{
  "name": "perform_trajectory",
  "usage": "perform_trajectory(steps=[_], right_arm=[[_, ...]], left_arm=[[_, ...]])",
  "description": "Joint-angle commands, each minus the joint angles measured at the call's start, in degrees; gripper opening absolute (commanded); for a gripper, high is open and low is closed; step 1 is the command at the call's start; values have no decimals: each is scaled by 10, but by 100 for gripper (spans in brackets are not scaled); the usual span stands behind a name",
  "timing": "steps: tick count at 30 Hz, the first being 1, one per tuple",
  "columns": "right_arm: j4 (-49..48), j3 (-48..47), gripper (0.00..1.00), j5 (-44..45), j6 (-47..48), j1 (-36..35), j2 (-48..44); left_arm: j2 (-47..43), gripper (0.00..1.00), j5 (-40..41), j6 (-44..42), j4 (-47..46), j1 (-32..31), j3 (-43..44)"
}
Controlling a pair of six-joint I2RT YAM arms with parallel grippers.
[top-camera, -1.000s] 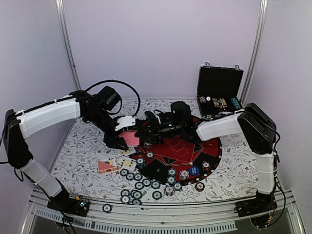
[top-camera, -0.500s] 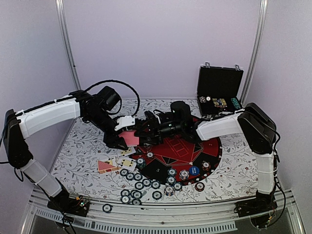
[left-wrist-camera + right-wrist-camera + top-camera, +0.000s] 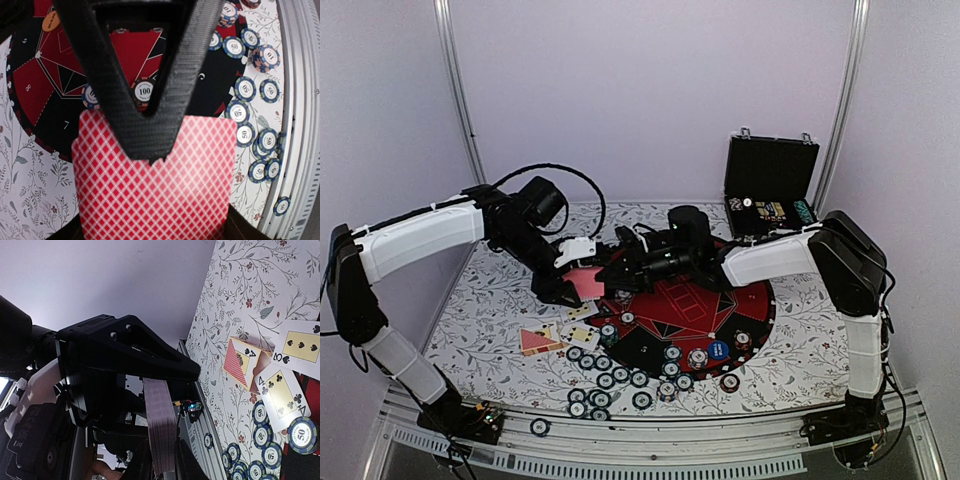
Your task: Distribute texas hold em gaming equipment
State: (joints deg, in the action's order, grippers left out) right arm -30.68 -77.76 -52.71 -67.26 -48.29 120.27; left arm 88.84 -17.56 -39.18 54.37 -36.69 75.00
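**K:** State of the fingers?

**Me:** Left fingers are clamped on the deck, red backs towards the wrist camera. It's held in the air above the left rim of the mat. Right fingers are up against the deck's free end. In the right wrist view the stack runs edge-on down between them. I can't tell whether they've bitten or only bracket it.

**K:** Step?

**Me:** I read it as peeling one card off to deal.

**K:** How do you do it clean?

**Me:** I'd pinch only the outermost card, near its end, with a light grip. Then I'd slide it along its own plane, away from the left fingers, with no lifting. The left side clamps hard so the stack doesn't fan.

**K:** Drop zone?

**Me:** The face-up cards lie on the bench left of the mat, with a card box beside them. The chips cluster nearer the arms. I'd pick bare bench apart from both and release low so the card lands flat.

**K:** Risk?

**Me:** Picking two cards at once, or dragging the whole deck out of the left grip.
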Motion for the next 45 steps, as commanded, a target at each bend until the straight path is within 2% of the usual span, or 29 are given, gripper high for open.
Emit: perform_trajectory(steps=[1,19,21,23,24,25,28,31,34,37,45], right_arm=[[3,15,14,-1,13,5,-18],[50,21,10,6,50,16,-39],[47,21,14,4,49,16,-37],[43,21,32,2,45,16,-36],[41,20,37,1,44,16,-36],[39,19,40,1,42,15,-35],[39,5,42,-1,38,12,-29],[37,-10,36,-3,33,6,-17],[35,-14,21,-5,31,3,-10],[37,-5,12,-4,32,4,-14],[38,31,1,-1,37,14,-35]], left_arm=[[6,39,-4,2,6,10,11],[10,36,-7,3,14,11,13],[10,35,-7,4,14,11,11],[10,35,-6,3,14,12,9],[9,35,-6,2,14,12,9],[9,35,-7,3,13,12,10],[12,35,-6,3,14,12,16],[13,35,-6,3,14,12,18],[13,35,-4,5,15,13,15],[12,35,-2,4,14,13,10],[11,34,-2,4,16,16,8]])
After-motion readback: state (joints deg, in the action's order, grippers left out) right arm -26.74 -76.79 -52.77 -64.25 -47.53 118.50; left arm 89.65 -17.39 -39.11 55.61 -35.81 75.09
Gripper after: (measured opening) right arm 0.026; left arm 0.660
